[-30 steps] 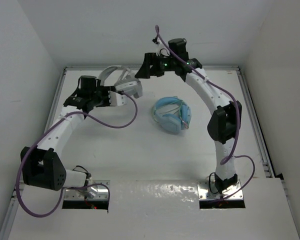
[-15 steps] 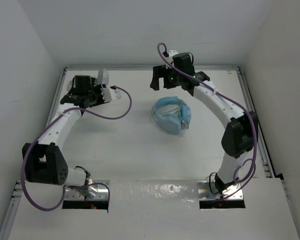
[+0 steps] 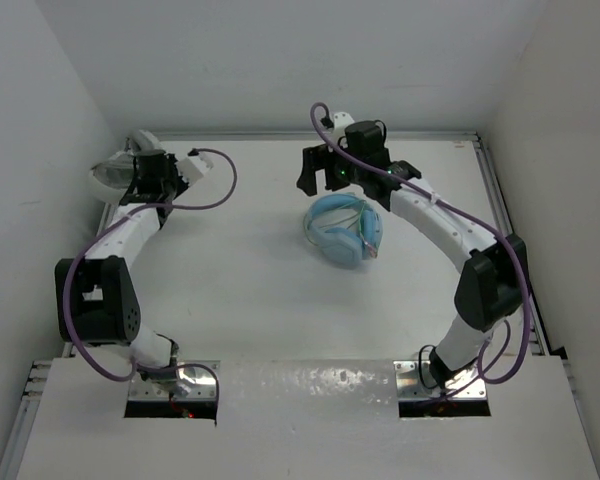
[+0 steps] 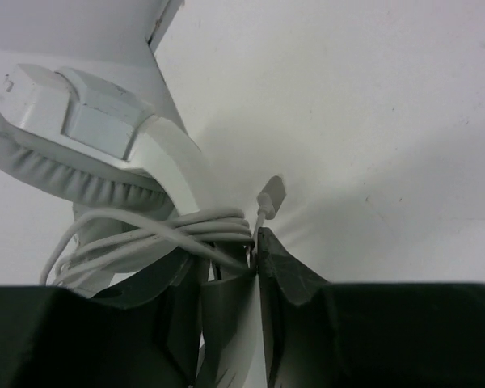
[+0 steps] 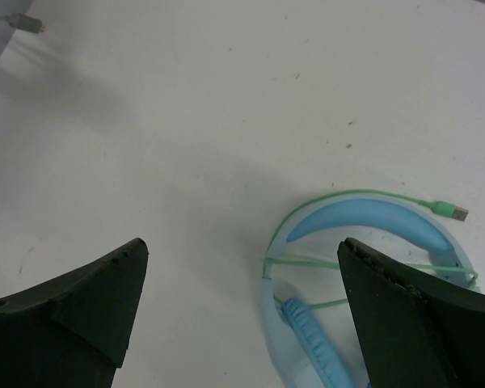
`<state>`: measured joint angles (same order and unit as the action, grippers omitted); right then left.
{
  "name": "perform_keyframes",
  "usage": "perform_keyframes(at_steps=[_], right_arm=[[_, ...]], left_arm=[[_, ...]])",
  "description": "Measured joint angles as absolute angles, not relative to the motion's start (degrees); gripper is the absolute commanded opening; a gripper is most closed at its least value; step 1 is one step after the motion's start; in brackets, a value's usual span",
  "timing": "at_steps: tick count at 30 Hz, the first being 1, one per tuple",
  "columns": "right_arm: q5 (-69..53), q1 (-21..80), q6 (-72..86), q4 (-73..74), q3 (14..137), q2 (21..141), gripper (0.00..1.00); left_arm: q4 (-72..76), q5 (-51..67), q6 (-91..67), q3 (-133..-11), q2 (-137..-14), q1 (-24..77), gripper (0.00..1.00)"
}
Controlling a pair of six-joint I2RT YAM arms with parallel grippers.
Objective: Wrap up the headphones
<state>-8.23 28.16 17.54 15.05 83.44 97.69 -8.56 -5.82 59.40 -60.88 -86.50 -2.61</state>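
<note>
From above, the left hand [image 3: 160, 185] sits at the 10 o'clock corner of the white surface [image 3: 240, 290], holding the white and light-grey over-ear headphones [image 3: 110, 170]. The right hand [image 3: 312, 178] hangs at 12 o'clock, just beside the light blue over-ear headphones [image 3: 345, 230]. In the left wrist view, the black fingers [image 4: 284, 271] clamp the wide headband where the thin grey cable [image 4: 145, 234] loops round it, its plug [image 4: 271, 194] sticking up at 12 o'clock. In the right wrist view, the fingers [image 5: 89, 299] are spread wide and grip nothing, with the blue pair at 4 o'clock.
</note>
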Motion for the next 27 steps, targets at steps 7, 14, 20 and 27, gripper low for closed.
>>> perform_keyframes(at_steps=[7,14,20,27], right_arm=[[-9.1,30.2,17.3,14.1,77.6,96.7,0.99],[-10.3,31.2,17.3,14.0,75.0,95.2,0.99],[-10.7,31.3,17.3,13.7,73.3,92.6,0.99],[-10.7,31.3,17.2,13.8,73.3,92.5,0.99]], left_arm=[[-0.9,-12.0,50.5,-49.9,-85.1,-2.9,0.0],[-0.2,-10.2,44.2,-40.4,-86.0,-3.1,0.0],[-1.9,-6.6,41.7,-40.0,-88.3,-3.1,0.3],[-8.1,-1.7,38.2,-40.1,-86.4,-3.1,0.84]])
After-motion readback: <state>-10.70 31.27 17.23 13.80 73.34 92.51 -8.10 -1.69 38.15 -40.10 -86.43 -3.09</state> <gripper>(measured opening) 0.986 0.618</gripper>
